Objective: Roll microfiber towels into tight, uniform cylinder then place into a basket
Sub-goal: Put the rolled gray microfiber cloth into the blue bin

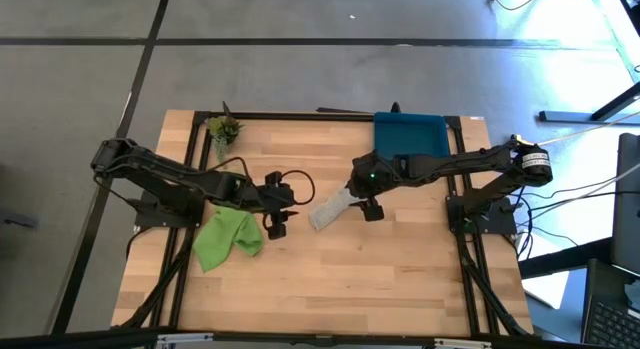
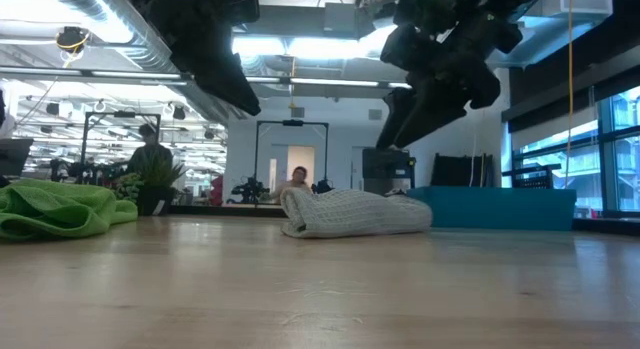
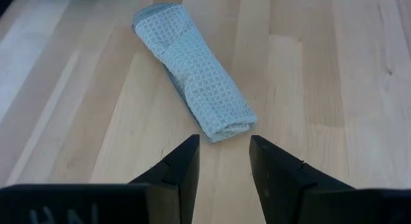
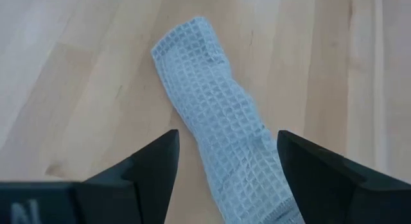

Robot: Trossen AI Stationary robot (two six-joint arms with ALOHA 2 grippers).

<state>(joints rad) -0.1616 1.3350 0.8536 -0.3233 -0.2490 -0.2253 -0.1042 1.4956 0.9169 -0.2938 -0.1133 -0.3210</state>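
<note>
Your right pincer hangs open and empty, straddling the grey towel; it's soft, so pinch mid-roll.

Grey towel near end cut off btwn right gripper fingers.

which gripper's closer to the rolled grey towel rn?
Right. The right gripper hangs open directly over one end of the rolled grey towel, fingers straddling it. The left gripper, also open, sits just off the towel's other end, toward the green towel.
</note>
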